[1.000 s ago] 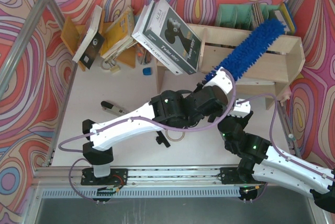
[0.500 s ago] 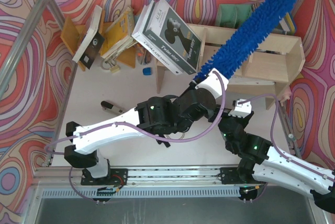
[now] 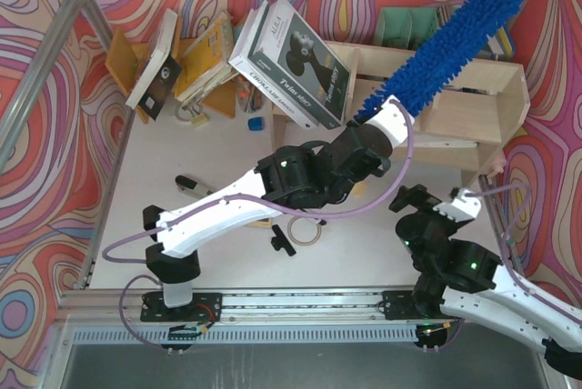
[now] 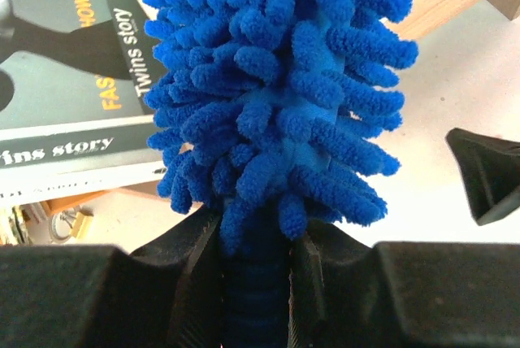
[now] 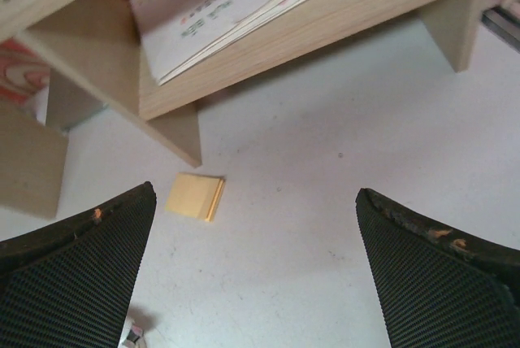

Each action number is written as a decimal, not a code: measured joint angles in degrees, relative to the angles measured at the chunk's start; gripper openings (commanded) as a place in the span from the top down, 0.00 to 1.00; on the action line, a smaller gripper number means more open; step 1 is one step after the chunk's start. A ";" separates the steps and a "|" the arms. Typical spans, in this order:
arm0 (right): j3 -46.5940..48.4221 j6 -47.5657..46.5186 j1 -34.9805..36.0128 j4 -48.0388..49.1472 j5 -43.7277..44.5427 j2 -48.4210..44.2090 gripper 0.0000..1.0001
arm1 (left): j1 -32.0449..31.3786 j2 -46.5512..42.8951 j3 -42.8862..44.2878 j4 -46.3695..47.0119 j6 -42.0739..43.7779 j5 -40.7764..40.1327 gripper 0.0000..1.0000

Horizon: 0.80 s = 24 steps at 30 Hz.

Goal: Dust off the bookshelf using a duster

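Observation:
My left gripper (image 3: 375, 118) is shut on the slim handle of the bright blue duster (image 3: 450, 44), just below its fluffy head. The duster slants up and to the right over the top of the pale plywood bookshelf (image 3: 473, 112), with its tip past the back right corner. In the left wrist view the chenille head (image 4: 276, 88) fills the middle and the handle sits clamped in my left gripper (image 4: 256, 283). My right gripper (image 3: 409, 198) is open and empty, low over the table in front of the bookshelf (image 5: 325, 35); it also shows in the right wrist view (image 5: 256, 275).
A large "Twins story" book (image 3: 291, 62) leans on the bookshelf's left end. An orange-brown rack of leaning books (image 3: 182, 53) stands back left and a green file holder (image 3: 409, 25) behind the shelf. A tape ring (image 3: 305, 230), a black clip (image 3: 282, 242) and a yellow notepad (image 5: 195, 196) lie on the table.
The duster has risen a little over the shelf, its tip now farther back and right. The right arm has drawn back to the right, away from the left arm.

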 measured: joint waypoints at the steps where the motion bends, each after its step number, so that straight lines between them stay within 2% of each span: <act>1: 0.17 3.34 0.00 -3.04 1.01 -1.38 0.01 | 0.28 1.22 1.57 -0.70 0.11 0.76 1.00; 5: 0.20 9.99 0.00 -9.33 3.45 -4.39 0.01 | 0.98 5.55 7.08 -3.61 0.76 3.82 1.00; 12: 0.22 18.49 0.00 -16.37 5.01 -2.54 0.01 | 2.25 11.91 12.79 -8.11 1.51 10.58 1.00; 24: 1.75 18.75 0.00 -18.43 4.94 -1.55 0.01 | 4.90 13.51 15.61 -10.05 2.99 16.09 1.00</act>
